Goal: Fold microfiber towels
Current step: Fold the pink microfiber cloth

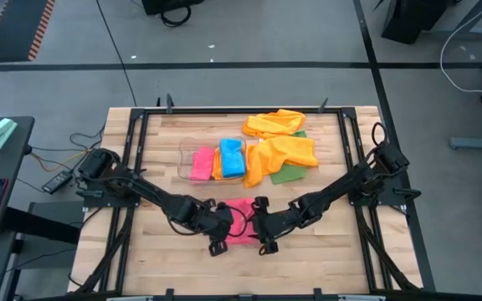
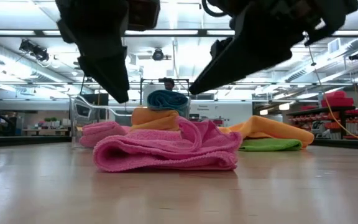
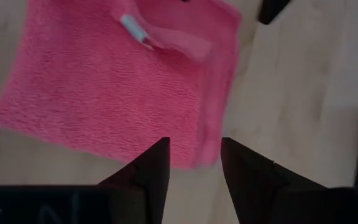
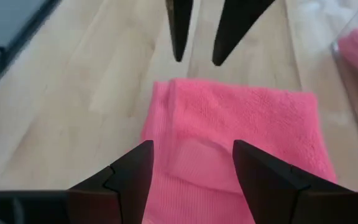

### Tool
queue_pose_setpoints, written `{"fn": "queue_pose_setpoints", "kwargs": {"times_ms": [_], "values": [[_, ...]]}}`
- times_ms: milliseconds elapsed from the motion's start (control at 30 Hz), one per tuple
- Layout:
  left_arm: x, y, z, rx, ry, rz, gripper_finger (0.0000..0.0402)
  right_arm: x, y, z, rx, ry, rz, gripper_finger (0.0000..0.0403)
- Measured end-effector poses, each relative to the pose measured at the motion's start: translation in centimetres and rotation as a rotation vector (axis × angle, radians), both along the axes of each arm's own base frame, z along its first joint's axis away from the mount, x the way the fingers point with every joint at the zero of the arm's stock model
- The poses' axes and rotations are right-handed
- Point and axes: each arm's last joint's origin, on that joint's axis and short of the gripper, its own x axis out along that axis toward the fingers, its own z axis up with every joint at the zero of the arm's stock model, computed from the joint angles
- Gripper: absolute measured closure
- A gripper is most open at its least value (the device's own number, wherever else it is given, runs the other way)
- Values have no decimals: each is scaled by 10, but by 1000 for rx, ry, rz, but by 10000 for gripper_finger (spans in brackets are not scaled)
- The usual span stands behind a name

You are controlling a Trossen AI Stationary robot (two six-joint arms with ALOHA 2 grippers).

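Fingers of the left gripper point(image 3: 194, 163) and the right gripper point(image 4: 191, 165) are parted, nothing held, poised above the pink towel point(image 1: 239, 219) at the table's point(image 1: 325, 259) near middle, presumably so its edges can be taken. Bare wood lies around it. Folded towels sit in the clear bin point(image 1: 184, 155) beyond; orange towels point(image 1: 281, 150) and a green one point(image 1: 289, 174) wait far right.

Grey floor point(image 1: 249, 33) with dark tape lines; ceiling strip lights point(image 2: 185, 34); possibly shelving behind.
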Motion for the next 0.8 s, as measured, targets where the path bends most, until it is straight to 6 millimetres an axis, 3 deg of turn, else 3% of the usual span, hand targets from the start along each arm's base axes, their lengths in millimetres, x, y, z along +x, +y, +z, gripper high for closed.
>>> {"fn": "queue_pose_setpoints", "kwargs": {"times_ms": [100, 367, 533, 800], "values": [[-1, -3, 0, 0, 1, -9, 256, 9, -2, 3, 21, -15, -1, 173], [-1, -2, 0, -3, 5, -9, 269, 38, 7, -13, -8, 92, 11, 173], [-4, -6, -1, -13, 18, -22, 266, 38, 2, -23, -38, 180, -10, 180], [-5, -7, -1, -10, 26, -24, 272, 35, -2, -26, -52, 223, -18, 278]]}}
